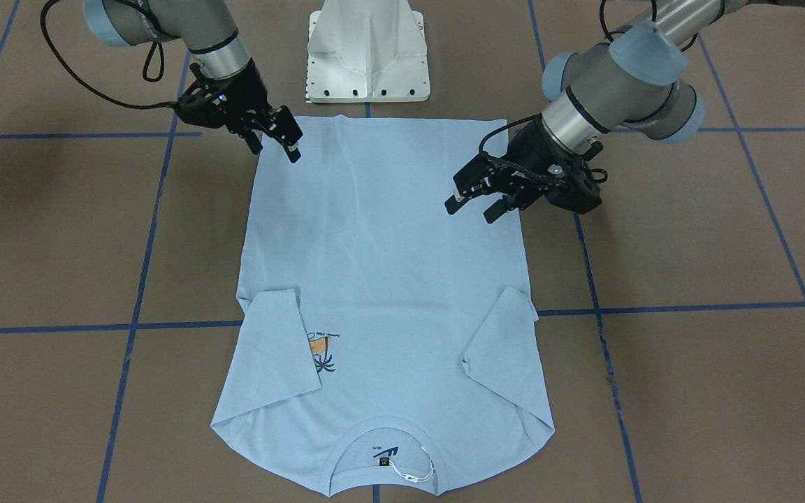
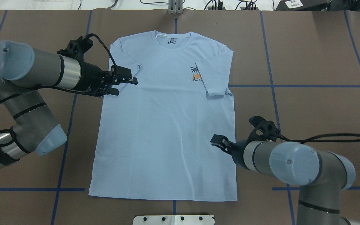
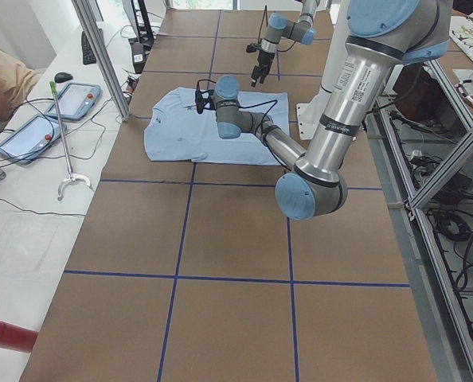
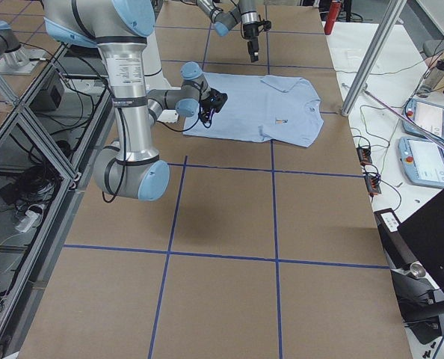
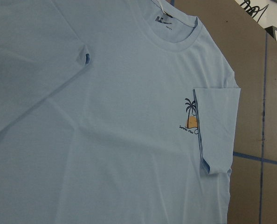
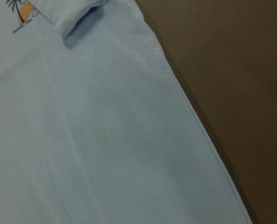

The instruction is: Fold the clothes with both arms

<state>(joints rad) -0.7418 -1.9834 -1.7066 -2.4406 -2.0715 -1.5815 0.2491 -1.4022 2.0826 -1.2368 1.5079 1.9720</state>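
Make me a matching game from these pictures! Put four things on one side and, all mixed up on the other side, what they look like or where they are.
Things:
1. T-shirt
2. palm-tree print
3. left gripper
4. white base

Descriptions:
A. black, open, holding nothing
B. partly hidden under a folded-in sleeve
C. light blue, spread flat on the table
D. stands just past the shirt's bottom hem

Pairs: 1-C, 2-B, 3-A, 4-D
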